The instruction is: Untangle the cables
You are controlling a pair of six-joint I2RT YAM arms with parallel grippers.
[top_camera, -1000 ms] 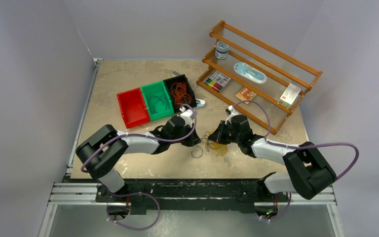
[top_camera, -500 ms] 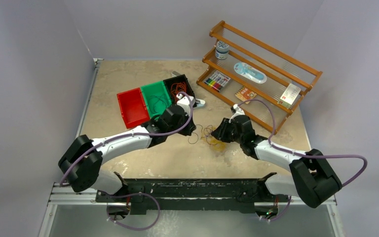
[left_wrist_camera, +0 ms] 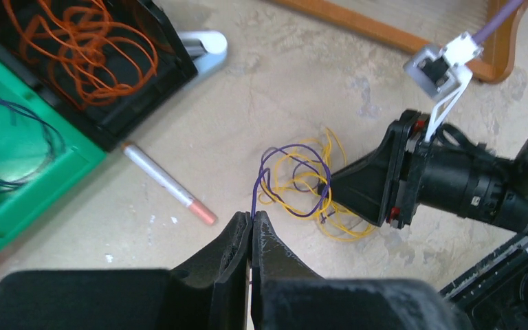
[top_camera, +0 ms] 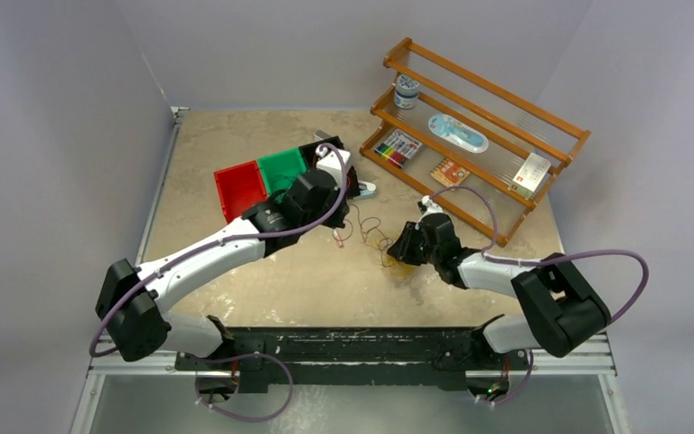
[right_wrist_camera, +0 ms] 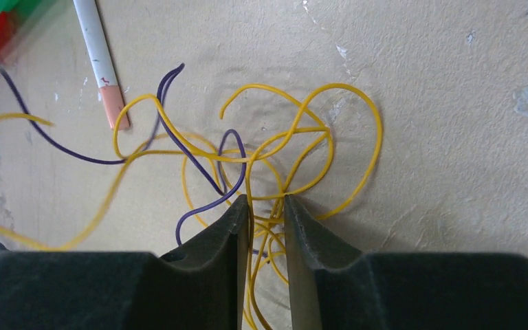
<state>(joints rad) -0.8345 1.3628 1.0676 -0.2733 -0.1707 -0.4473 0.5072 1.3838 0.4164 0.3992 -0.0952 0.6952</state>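
Now left tool (left_wrist_camera: 252,218) pinches purple cable (left_wrist_camera: 257,185); right tool (right_wrist_camera: 267,203) hovers half-open around yellow cable (right_wrist_camera: 378,137) nearby, strands interlooped.

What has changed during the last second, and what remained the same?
The left gripper, shut on the purple wire, moved toward the bins, drawing that wire out of the yellow wires. The right gripper, bins and rack stayed nearly put.

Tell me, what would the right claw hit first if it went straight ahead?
Most likely the yellow wire loops, tangled with a purple wire, right ahead of the right gripper fingertips; the table lies under them.
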